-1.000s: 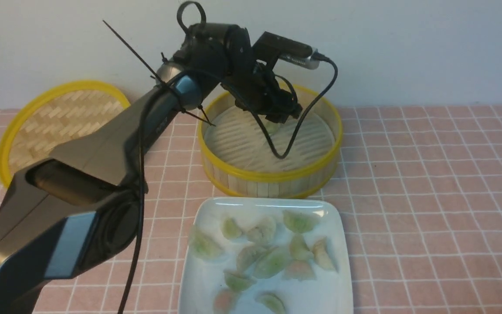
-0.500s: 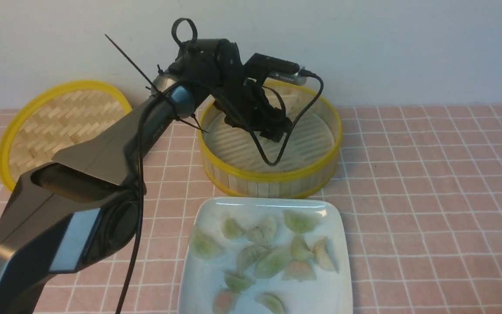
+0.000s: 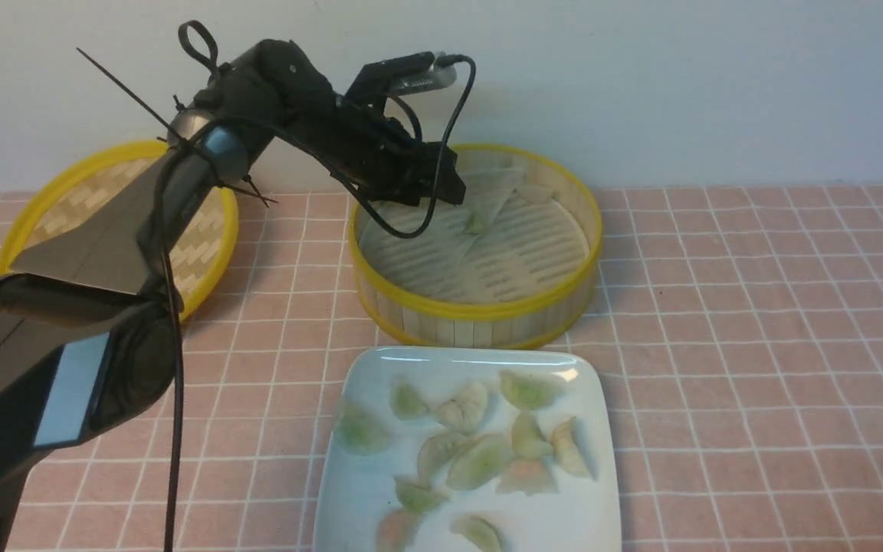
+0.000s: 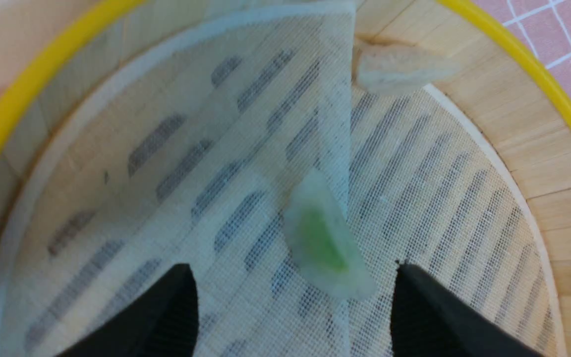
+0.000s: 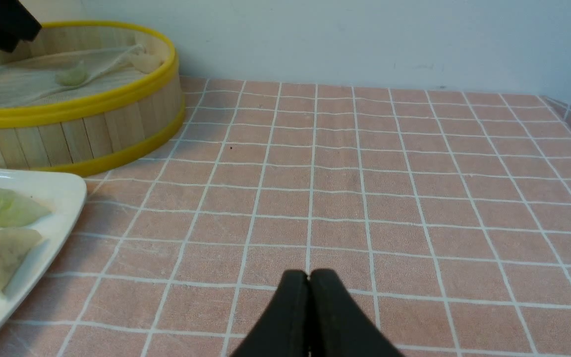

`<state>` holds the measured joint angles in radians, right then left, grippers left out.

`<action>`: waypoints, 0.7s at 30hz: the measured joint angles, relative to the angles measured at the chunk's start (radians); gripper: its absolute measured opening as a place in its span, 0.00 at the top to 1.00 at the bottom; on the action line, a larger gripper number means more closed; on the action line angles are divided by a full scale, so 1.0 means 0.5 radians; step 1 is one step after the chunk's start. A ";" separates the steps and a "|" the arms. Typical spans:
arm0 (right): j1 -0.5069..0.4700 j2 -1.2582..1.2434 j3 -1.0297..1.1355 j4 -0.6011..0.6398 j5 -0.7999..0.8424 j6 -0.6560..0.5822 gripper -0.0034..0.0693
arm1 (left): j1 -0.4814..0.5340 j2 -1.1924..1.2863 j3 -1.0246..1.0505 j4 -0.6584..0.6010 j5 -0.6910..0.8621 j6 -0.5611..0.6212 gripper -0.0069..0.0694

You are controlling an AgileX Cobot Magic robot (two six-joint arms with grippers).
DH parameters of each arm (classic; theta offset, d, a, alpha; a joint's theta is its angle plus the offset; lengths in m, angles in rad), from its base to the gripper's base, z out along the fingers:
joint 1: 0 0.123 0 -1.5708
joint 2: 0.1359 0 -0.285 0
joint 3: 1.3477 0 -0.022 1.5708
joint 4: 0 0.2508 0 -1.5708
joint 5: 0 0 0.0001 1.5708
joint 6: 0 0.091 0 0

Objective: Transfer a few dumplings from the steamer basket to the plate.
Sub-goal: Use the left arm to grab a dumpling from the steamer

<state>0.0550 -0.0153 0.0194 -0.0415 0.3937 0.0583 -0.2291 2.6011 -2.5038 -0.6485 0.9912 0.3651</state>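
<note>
One greenish dumpling point(image 3: 478, 222) lies on the folded pale liner point(image 4: 265, 124) in the steamer basket point(image 3: 480, 310). A second, paler dumpling point(image 3: 537, 193) rests against the basket's far wall. My left gripper point(image 3: 448, 190) hangs over the basket's left side, just left of the green dumpling. In the left wrist view the left gripper point(image 4: 293, 267) is open, with the dumpling point(image 4: 322, 243) lying just ahead of the gap, touched by neither finger. The white plate point(image 3: 472, 354) in front of the basket holds several dumplings point(image 3: 480, 460). My right gripper point(image 5: 309, 272) is shut and empty above the tablecloth.
The yellow-rimmed woven lid point(image 3: 66, 207) lies at the back left, partly under my left arm. A pink checked cloth point(image 3: 756, 345) covers the table, and a pale wall stands close behind the basket. The right wrist view shows the basket point(image 5: 82, 129) and the plate's corner point(image 5: 62, 193).
My left arm has swung left from the middle of the basket to its left side. The green dumpling lies where it was, uncovered now.
</note>
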 joint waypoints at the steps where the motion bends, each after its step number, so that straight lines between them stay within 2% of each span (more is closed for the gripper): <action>1: 0.000 0.000 0.000 0.000 0.000 0.000 0.97 | -0.003 0.000 0.000 -0.005 -0.003 0.037 0.29; 5: 0.000 0.000 0.000 0.000 0.000 0.000 0.97 | -0.067 0.000 0.000 0.016 -0.044 0.284 0.29; 9: 0.000 0.000 0.000 0.000 0.000 0.000 0.97 | -0.150 0.000 0.000 0.166 -0.129 0.532 0.29; 13: 0.000 0.000 0.000 0.000 0.000 0.000 0.97 | -0.177 0.010 0.000 0.284 -0.171 0.650 0.29; 21: 0.000 0.000 0.000 0.000 0.000 0.000 0.97 | -0.177 0.111 0.000 0.341 -0.255 0.743 0.29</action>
<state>0.0550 -0.0153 0.0194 -0.0415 0.3937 0.0583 -0.3178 2.6566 -2.5038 -0.4778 0.8639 0.7366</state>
